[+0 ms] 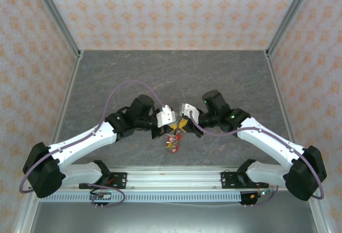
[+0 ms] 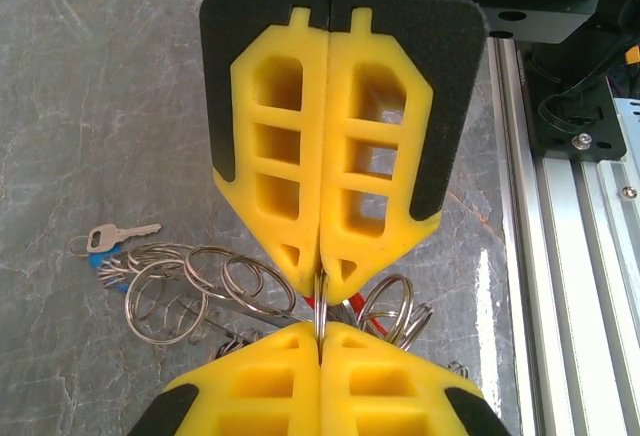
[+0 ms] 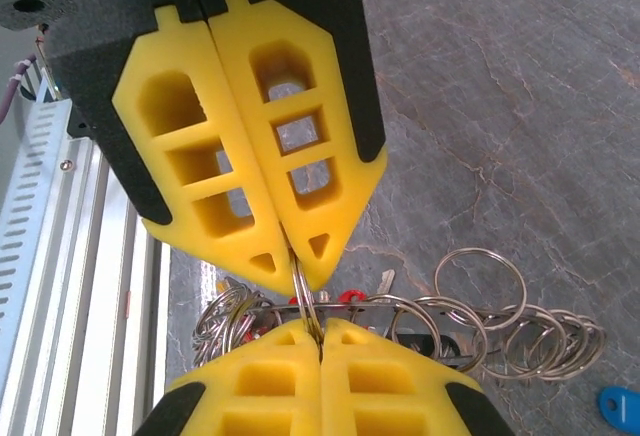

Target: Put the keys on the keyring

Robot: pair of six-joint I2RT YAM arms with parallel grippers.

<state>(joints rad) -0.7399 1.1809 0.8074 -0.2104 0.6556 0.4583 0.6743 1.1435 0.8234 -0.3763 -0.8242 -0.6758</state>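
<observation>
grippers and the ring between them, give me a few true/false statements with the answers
1. The left gripper and the right gripper both pinch the same thin metal ring. True.
2. The right gripper's jaws stand wide open. False: they are shut on the ring.
3. A small key hangs with the bunch of rings below both grippers. True.
4. The grippers' fingers are red. False: they are yellow, on black mounts.
</observation>
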